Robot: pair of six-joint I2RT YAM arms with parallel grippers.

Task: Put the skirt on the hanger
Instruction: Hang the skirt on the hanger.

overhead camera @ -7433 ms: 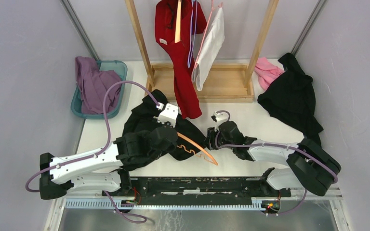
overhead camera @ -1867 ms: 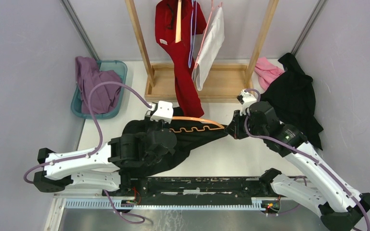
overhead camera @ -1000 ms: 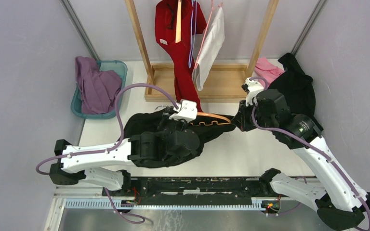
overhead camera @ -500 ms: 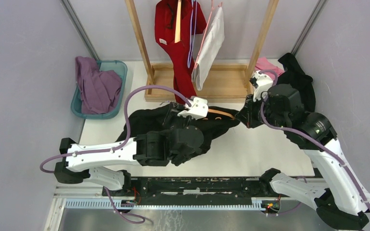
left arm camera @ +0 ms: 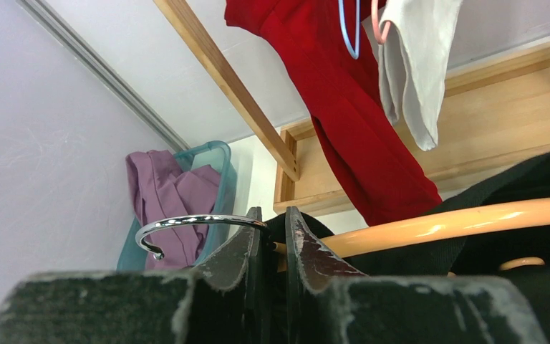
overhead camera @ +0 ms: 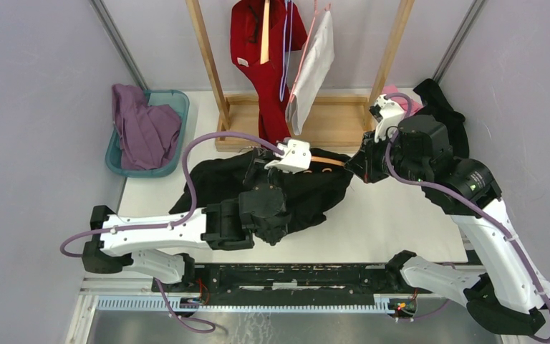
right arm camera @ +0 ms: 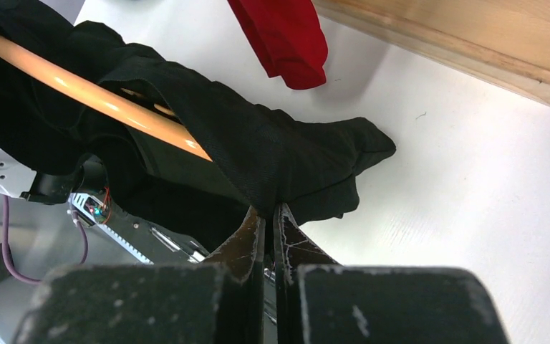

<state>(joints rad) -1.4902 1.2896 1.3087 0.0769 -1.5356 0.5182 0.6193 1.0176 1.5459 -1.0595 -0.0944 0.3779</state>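
A black skirt is draped over a tan wooden hanger and hangs above the table in front of the rack. My left gripper is shut on the hanger at its neck, where the chrome hook meets the wooden bar. The right gripper is shut on a fold of the skirt at its right end, just past the tip of the hanger. From above, the right gripper sits at the skirt's right corner. Most of the hanger is hidden under the cloth.
A wooden rack stands at the back with a red garment and a white one hanging from it. At the left is a teal basket holding purple cloth. A black garment lies at the back right.
Both arms have carried the hanger and skirt farther back and right, toward the rack, and higher off the table. The skirt now bunches closer under the hanger. The left grip is unchanged; the right gripper has closed on the skirt.
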